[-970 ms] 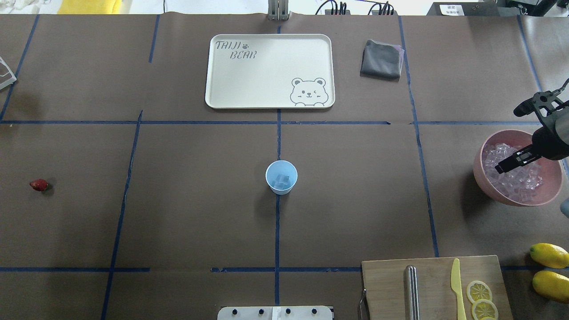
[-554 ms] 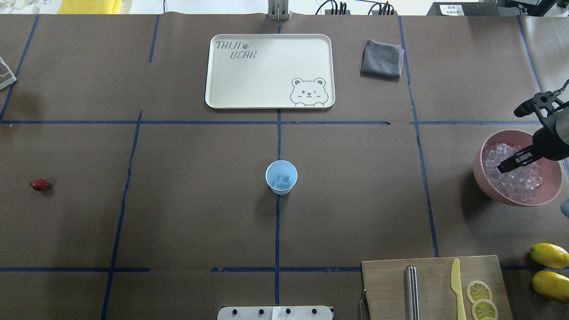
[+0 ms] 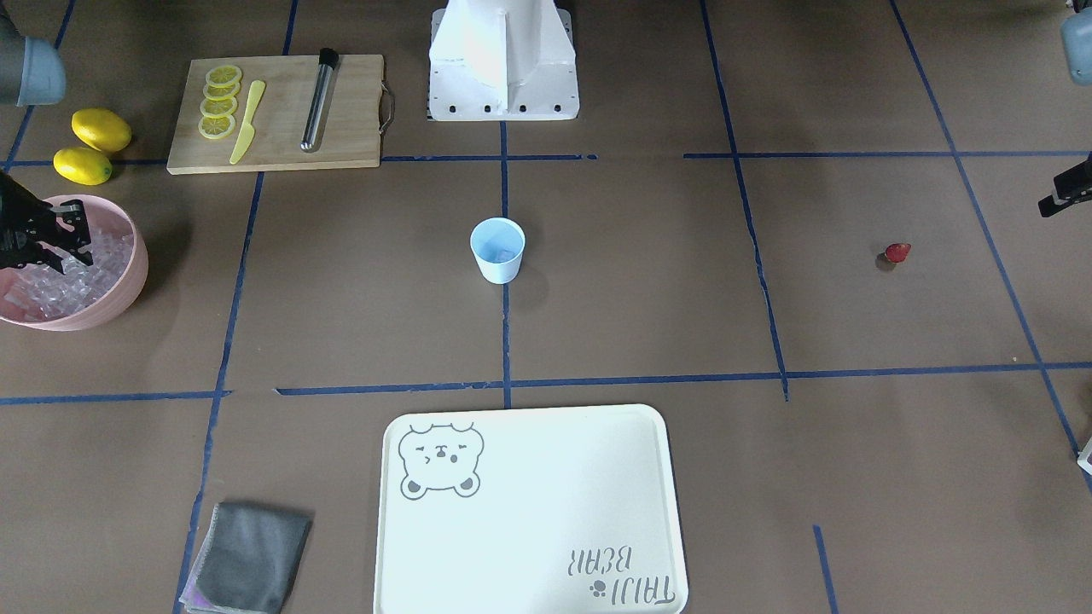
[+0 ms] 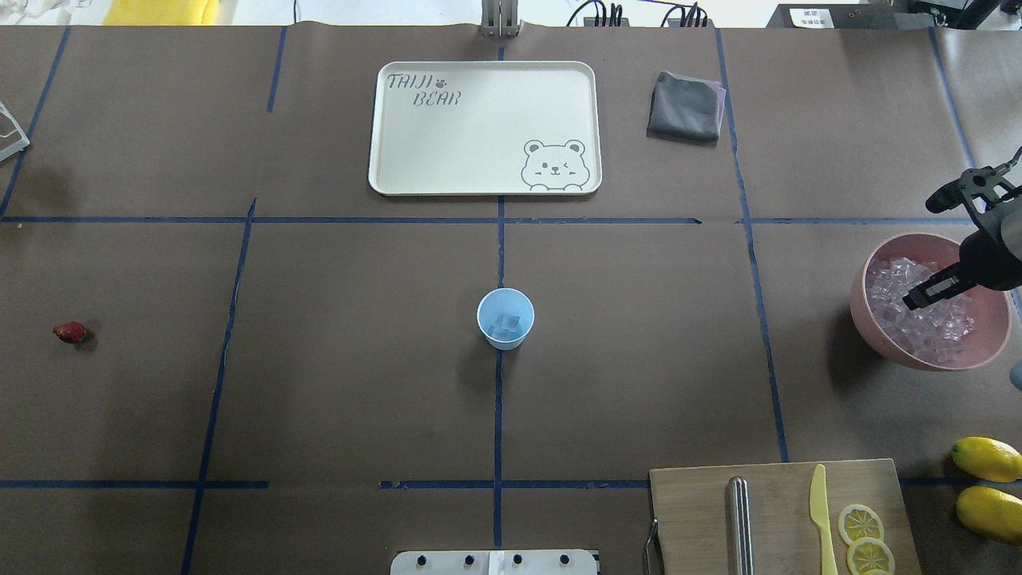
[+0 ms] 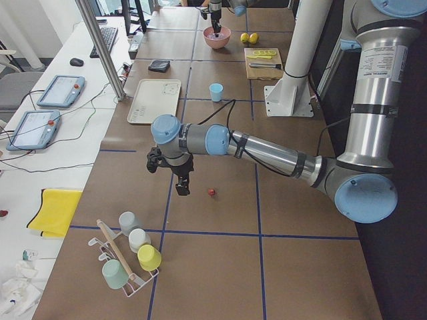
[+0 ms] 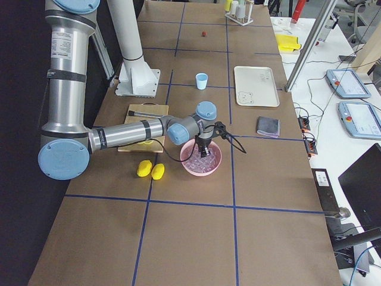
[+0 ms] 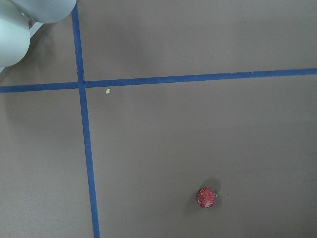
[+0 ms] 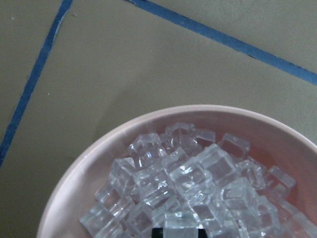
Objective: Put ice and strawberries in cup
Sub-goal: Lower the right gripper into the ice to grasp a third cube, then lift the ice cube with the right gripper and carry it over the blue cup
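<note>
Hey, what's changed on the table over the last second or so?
The right gripper shifted slightly toward the robot's right, above the clear ice cubes in the round pink bowl. Nothing was visibly taken hold of or let go. The pale blue plastic cup, which has ice in it, and the small red strawberry stayed where they were.

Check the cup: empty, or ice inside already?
Not empty: clear ice cubes lie at the bottom of the cup.

Left gripper (image 3: 1064, 191) cut off, ice (image 4: 505, 324) in cup (image 4: 484, 318) indistinct
</note>
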You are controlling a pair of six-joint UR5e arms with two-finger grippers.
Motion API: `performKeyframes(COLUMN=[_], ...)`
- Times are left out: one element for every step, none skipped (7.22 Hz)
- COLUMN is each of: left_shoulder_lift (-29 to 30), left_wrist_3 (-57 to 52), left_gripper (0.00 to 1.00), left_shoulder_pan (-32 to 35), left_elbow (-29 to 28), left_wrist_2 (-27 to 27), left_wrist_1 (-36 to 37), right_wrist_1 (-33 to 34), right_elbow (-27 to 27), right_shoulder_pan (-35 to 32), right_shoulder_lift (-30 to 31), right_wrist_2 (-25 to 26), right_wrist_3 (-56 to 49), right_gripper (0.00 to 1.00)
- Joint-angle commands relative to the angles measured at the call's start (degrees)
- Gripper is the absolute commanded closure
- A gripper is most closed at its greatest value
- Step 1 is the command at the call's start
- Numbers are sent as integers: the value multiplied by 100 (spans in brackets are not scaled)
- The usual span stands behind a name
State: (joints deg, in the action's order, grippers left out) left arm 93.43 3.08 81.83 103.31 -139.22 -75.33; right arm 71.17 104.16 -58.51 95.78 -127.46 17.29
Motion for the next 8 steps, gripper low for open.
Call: performKeyframes(left_shoulder_lift=[0, 0, 0, 0, 0, -9, -9, 0], left_wrist_3=[0, 0, 0, 0, 0, -9, -9, -9], left_gripper=[0, 0, 0, 0, 0, 0, 0, 0], left_shoulder_pan=[0, 0, 0, 0, 0, 0, 0, 0], left_elbow=[-4, -4, -12, -21, -39, -74, -74, -74], left_wrist_2=[0, -9, -17, -18, -18, -18, -18, -26], left_wrist_1=[0, -8, 0, 0, -8, -8, -8, -8], right_wrist_1=[-7, 2, 63, 490, 946, 1343, 1703, 2185], right_elbow=[51, 147, 488, 909, 1365, 1727, 2009, 2020], right_shoulder_pan=[-20, -37, -99, -308, -432, -546, -547, -591], right_shoulder_lift=[11, 37, 246, 257, 239, 187, 99, -432], right_wrist_2=[-7, -16, -173, -357, -385, -507, -665, -727], right_wrist_3=[-6, -15, -15, -15, -24, -24, -15, -15], right_gripper=[100, 100, 100, 100, 100, 100, 100, 100])
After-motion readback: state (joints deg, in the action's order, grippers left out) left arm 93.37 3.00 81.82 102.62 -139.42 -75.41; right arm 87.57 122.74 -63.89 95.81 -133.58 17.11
